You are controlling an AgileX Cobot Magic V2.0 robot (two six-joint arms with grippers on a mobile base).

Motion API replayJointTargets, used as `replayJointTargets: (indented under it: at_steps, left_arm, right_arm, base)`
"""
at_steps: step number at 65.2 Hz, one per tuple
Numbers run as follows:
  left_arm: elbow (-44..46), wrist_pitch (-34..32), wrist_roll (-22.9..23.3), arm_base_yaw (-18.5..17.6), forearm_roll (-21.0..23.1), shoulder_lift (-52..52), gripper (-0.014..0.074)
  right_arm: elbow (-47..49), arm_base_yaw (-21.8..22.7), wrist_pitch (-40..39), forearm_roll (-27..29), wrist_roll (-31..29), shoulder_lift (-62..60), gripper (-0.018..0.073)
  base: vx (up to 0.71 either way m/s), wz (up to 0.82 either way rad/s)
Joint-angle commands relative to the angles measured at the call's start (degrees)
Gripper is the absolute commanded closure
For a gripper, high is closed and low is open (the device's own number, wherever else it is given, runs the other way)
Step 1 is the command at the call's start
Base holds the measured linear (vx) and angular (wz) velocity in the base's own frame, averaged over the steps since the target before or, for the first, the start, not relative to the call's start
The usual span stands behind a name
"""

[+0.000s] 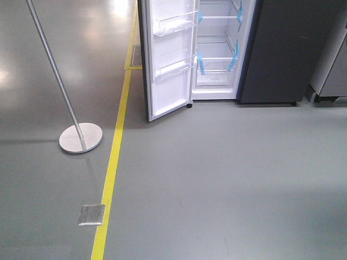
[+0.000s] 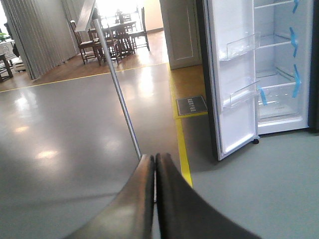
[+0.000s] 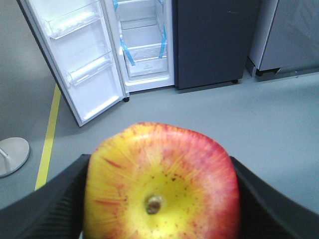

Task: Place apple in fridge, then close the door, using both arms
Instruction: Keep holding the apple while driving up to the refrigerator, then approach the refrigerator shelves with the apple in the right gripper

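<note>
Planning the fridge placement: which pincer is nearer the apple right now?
Right. The right pincer is clamped on the apple, touching it on both sides. The left pincer is shut and empty, with no apple in its view, only floor, the open fridge, a pole stand, and a table with chairs and other furniture.

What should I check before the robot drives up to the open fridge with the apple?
1. Grasp: apple sits in the right gripper: ok.
2. Access: door stands open: ok.
3. Room: fridge shelves in view are bare: ok.
4. Spare arm: left gripper shut, empty, free for the door: ok.
5. Path: floor up to the fridge bare; pole stand sits left of the yellow line: ok.
6. Grip firmness: cannot tell.
</note>
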State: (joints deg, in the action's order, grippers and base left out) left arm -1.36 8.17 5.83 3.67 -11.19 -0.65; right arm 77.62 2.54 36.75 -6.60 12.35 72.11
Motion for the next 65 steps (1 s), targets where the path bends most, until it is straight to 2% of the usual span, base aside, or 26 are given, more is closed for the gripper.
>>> replayJointTargets:
  at_steps: [1, 65]
  left_arm:
    - [1.0, -4.5, 0.4, -0.2, 0.0, -0.8, 0.0603]
    - [1.0, -4.5, 0.4, -0.2, 0.0, -0.8, 0.0603]
  right_arm:
    - [1.7, 0.2, -4.5, -0.7, -0.5, -1.6, 0.0338]
    - [1.7, 0.2, -4.5, -0.7, -0.5, -1.6, 0.0338]
  base:
    - [0.22, 0.01]
    - [0.22, 0.00]
